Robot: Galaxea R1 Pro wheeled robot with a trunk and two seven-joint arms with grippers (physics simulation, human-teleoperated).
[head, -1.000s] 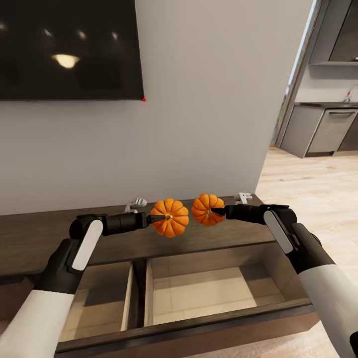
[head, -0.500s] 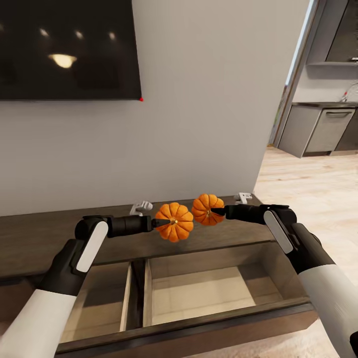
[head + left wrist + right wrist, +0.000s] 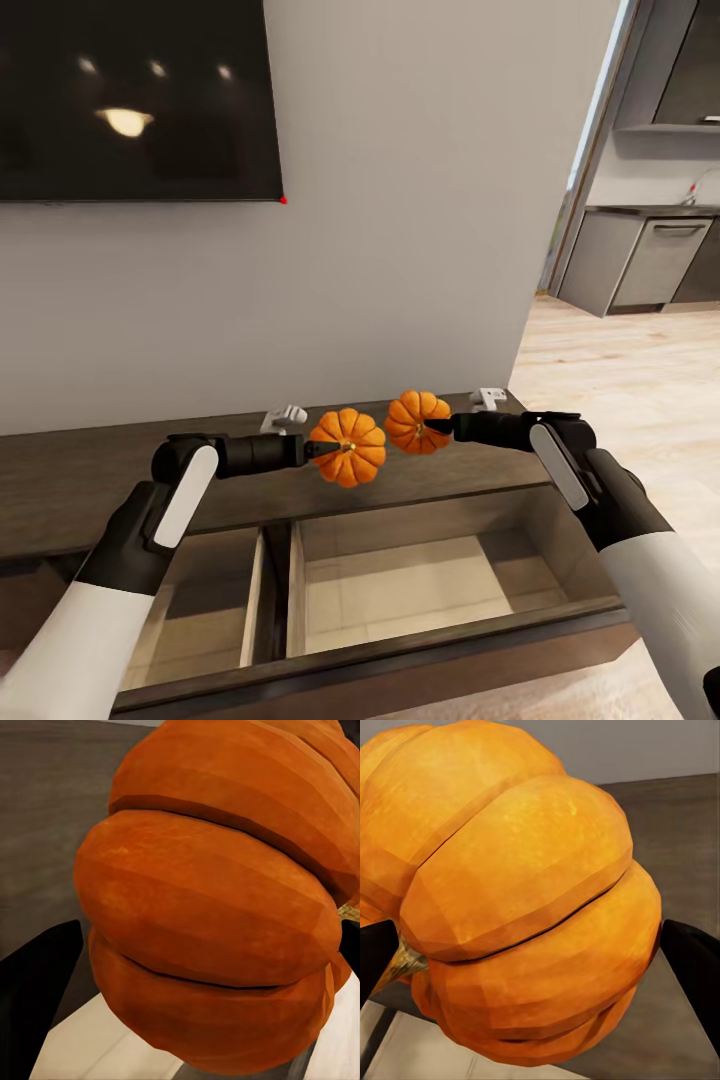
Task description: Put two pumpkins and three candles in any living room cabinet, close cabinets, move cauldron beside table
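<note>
Two orange ribbed pumpkins hang side by side above the long dark-brown cabinet (image 3: 80, 470). My left gripper (image 3: 322, 449) is shut on the left pumpkin (image 3: 352, 449), whose orange ribs loom close in the left wrist view (image 3: 217, 907). My right gripper (image 3: 436, 425) is shut on the right pumpkin (image 3: 412, 421), seen close up in the right wrist view (image 3: 517, 900) with its brown stem to one side. Below both, the cabinet's drawers (image 3: 430, 580) stand pulled open with pale wood interiors. Candles, cauldron and table are out of view.
A dark TV (image 3: 130, 100) hangs on the grey wall above the cabinet. Two small white objects (image 3: 285, 415) rest on the cabinet top behind the pumpkins. At right, a doorway opens onto a kitchen with grey cupboards (image 3: 650, 265) and light wood floor.
My left gripper has carried its pumpkin slightly right and down, closer to the other pumpkin. The right arm and its pumpkin hold still. The view shifted slightly.
</note>
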